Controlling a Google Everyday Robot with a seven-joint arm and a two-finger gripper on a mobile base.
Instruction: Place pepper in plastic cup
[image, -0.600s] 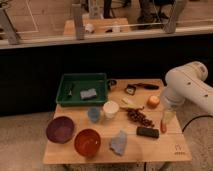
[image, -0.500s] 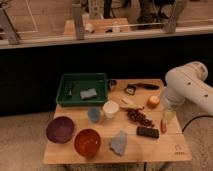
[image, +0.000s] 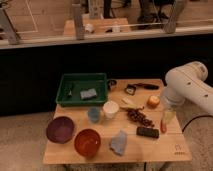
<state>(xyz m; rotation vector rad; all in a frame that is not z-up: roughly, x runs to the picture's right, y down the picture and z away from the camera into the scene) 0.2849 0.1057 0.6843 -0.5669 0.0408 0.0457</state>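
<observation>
The slim red-orange pepper (image: 163, 127) is at the right edge of the wooden table (image: 160, 150), under my gripper (image: 167, 117). The gripper hangs from the white arm (image: 187, 87) on the right, directly above the pepper and well clear of its top end. The small blue-grey plastic cup (image: 93, 114) stands upright near the table's middle, left of the white cup (image: 110, 109) and far to the left of the gripper.
A green tray (image: 67, 97) with a grey sponge sits at the back left. A purple bowl (image: 60, 129) and an orange-red bowl (image: 87, 141) are at the front left. A dark beaded cluster (image: 140, 118), a round fruit (image: 153, 101), a dark block (image: 147, 132) and a grey cloth (image: 119, 142) lie between cup and pepper.
</observation>
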